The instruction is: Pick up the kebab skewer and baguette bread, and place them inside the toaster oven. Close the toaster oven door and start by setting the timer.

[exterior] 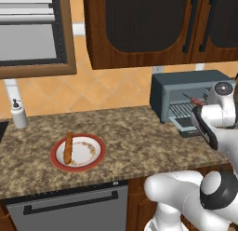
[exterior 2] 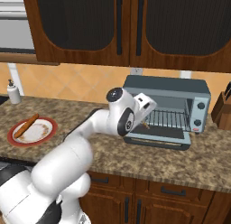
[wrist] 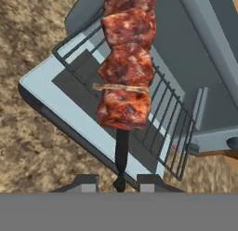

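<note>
Pincer (wrist: 119,182) gripping kebab skewer (wrist: 126,62) over toaster oven (wrist: 204,85) rack (wrist: 160,109)

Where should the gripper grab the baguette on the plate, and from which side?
Probably at the middle of the baguette, coming straight down from above. It lies flat on the plate, long and slender, so the fingers should close across its narrow width, not along its length. The plate's left rim sits close beside it, so keep the fingers just inside that rim.

Toaster oven (exterior 2: 180,94) mouth stands open, door (exterior 2: 155,136) dropped flat onto the worktop (exterior: 139,141) in front; wire rack (exterior 2: 169,119) spans the cavity. Broad bare worktop between oven and plate (exterior: 95,158). Wall cupboards (exterior 2: 135,29) hang low overhead. Knife block (exterior 2: 222,111) crowds the oven's right side.
</note>
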Tool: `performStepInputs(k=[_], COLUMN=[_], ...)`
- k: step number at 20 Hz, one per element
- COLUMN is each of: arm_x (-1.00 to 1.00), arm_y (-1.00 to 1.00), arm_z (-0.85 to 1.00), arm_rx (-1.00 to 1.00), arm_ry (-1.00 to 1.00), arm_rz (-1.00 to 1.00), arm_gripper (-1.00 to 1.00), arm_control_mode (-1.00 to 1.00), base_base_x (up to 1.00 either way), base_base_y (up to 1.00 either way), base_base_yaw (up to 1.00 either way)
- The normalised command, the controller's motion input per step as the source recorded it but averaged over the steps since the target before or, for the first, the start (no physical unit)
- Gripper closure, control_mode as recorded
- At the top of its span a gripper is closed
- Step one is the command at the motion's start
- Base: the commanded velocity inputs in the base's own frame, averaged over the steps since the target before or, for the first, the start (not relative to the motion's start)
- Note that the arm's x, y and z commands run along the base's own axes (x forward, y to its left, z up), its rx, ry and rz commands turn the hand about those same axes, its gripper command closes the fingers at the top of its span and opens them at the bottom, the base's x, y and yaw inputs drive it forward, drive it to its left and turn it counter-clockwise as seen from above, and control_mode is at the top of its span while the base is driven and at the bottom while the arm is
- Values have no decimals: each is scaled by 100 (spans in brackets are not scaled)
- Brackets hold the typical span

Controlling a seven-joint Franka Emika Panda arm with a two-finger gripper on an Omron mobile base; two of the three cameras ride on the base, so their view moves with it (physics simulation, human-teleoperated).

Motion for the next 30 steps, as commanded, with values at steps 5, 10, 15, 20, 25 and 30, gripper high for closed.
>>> performStepInputs(k=[5,10,15,20,25,30], arm_x=[42,54,50,45,17,15], arm_y=[-35,-36,-14,-13,-4,-2], arm_z=[0,3,0,-4,-16,-19], arm_rx=[-2,-3,-1,-5,-9,-6], arm_ry=[0,0,-1,0,0,0], arm_rz=[22,17,19,7,0,0], arm_gripper=[100,100,100,100,100,100], arm_control_mode=[-100,-100,-100,-100,-100,-100], base_base_x=[0,0,0,0,0,0], base_base_y=[0,0,0,0,0,0], base_base_yaw=[0,0,0,0,0,0])
